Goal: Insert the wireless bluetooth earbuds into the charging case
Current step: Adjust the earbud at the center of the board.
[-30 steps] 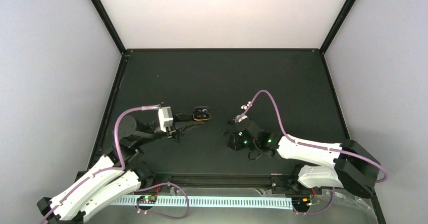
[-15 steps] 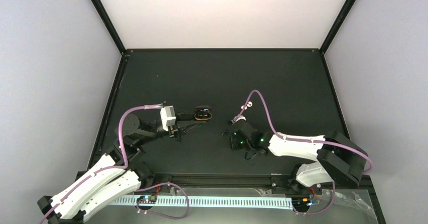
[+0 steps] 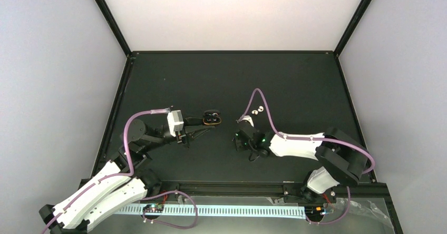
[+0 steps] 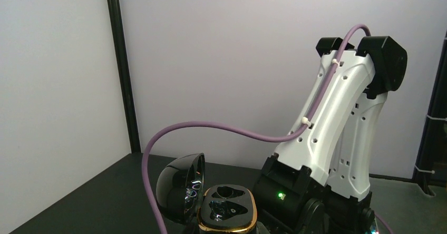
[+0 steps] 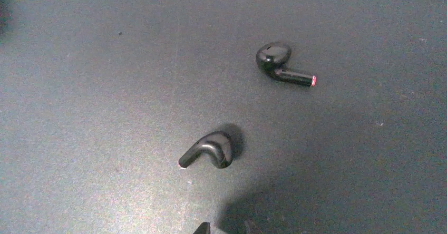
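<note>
I find the left claw (image 3: 204, 124) closed on the charging case (image 4: 227, 209), with the lid (image 4: 182, 187) swung open beside it. The right claw (image 5: 225, 228) hangs low over the table (image 5: 79, 113). I see only its 2 fingertips at the picture's bottom edge, a narrow gap between them and nothing gripped. The near black earbud (image 5: 211, 150) lies on the table just ahead of those tips. The far black earbud (image 5: 278, 60) lies beyond it, not touching. 2 white earbuds (image 3: 256, 110) lie side by side past the right claw, well apart from the case.
</note>
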Available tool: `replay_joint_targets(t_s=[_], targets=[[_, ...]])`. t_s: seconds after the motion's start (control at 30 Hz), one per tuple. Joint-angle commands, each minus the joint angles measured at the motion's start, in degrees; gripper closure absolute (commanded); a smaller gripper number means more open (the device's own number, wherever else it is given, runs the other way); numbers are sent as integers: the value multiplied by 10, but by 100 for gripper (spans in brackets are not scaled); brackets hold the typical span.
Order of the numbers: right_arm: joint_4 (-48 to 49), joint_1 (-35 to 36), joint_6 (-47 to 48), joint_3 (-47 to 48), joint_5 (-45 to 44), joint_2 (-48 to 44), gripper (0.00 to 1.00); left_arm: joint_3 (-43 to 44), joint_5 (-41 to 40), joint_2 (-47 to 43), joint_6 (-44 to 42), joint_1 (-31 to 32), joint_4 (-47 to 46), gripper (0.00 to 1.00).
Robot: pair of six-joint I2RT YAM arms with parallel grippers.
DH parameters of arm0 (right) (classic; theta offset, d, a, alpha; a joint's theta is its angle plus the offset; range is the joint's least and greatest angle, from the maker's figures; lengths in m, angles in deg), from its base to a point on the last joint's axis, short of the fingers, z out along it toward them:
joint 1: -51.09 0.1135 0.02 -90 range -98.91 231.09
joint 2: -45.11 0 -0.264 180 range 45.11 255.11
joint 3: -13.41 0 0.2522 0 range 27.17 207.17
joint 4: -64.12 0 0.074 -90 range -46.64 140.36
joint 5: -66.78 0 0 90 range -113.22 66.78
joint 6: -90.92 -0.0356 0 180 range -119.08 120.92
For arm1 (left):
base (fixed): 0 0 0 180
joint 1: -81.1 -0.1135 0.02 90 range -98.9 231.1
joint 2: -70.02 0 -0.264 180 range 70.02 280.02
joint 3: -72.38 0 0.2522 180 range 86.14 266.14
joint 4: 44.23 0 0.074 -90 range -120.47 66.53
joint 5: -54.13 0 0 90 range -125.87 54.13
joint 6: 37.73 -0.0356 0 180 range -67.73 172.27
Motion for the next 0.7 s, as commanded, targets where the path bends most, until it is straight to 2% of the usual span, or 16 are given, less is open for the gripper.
replay_joint_targets(t_s=[0.0, 0.67], targets=[[-11, -5, 12, 27, -31, 19, 84, 5, -5, -8, -7, 0, -2, 99], [-11, -38, 52, 87, -5, 87, 86, 5, -7, -12, -11, 0, -1, 98]])
